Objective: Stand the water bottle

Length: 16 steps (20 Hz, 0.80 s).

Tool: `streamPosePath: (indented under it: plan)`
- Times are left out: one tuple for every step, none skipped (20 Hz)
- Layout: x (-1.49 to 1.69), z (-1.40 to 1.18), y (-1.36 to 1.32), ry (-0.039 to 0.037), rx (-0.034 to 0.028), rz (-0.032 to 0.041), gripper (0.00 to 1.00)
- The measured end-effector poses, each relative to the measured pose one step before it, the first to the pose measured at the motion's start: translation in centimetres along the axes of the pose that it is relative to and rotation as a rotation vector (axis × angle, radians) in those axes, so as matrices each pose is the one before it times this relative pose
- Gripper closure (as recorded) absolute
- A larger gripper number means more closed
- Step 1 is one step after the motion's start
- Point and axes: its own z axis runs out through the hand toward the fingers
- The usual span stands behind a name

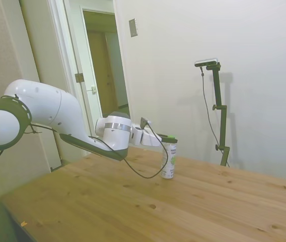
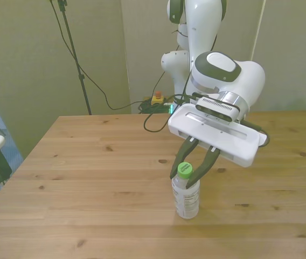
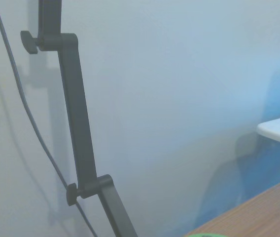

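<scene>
Wooden table (image 2: 88, 162), pale wall (image 1: 243, 40)

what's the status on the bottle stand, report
Hand at the water bottle's neck, fingers on both sides of the green cap; grip can't be confirmed. Bottle upright on the wooden table. Nothing in the way.

The side camera is standing off one flank of the tabletop (image 1: 193, 201), looking across it at a doorway (image 1: 105, 65) and wall. The front camera is looking down from across the tabletop. Both are taking in the upright water bottle (image 2: 186, 190) and the hand (image 2: 189, 175). The wrist camera is facing a pale wall (image 3: 179, 98), catching only a tabletop corner.
</scene>
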Motion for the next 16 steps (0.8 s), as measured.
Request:
streamPosePath:
  plan:
    - [-0.038,-0.061,-0.033,-0.00216,0.00054,0.0003,0.0]
    - [0.02,-0.075,-0.017,-0.00301,-0.00045,0.00097,0.0]
    - [-0.003,-0.078,-0.002,-0.00331,-0.00034,0.00001,0.0]
    - [-0.028,-0.12,-0.016,-0.0037,0.00014,-0.00039,0.0]
    - [-0.06,-0.154,-0.023,-0.00359,0.00069,-0.00014,0.0]
    - [-0.116,-0.189,-0.013,-0.00327,0.00213,-0.00257,0.0]
    - [-0.084,-0.224,0.053,-0.00235,0.00246,-0.00525,0.0]
    - [-0.041,-0.216,0.065,-0.00139,0.00238,-0.00531,0.0]
    - [-0.102,-0.187,0.186,-0.00229,0.00011,-0.00652,0.0]
    - [-0.213,-0.073,0.338,-0.00356,-0.00386,-0.00625,0.0]
    - [-0.29,-0.045,0.326,-0.00446,-0.00367,-0.00646,0.0]
    - [-0.223,-0.018,0.229,-0.00315,-0.00245,-0.00488,0.0]
    - [-0.125,-0.036,0.134,-0.00243,-0.00195,-0.00185,0.0]
    - [-0.073,-0.084,0.12,-0.00254,-0.00169,-0.00128,0.0]
    - [0.009,-0.136,0.108,-0.00268,-0.00095,-0.00079,0.0]
    - [0.112,-0.186,0.052,-0.00378,0.00066,0.00042,0.0]
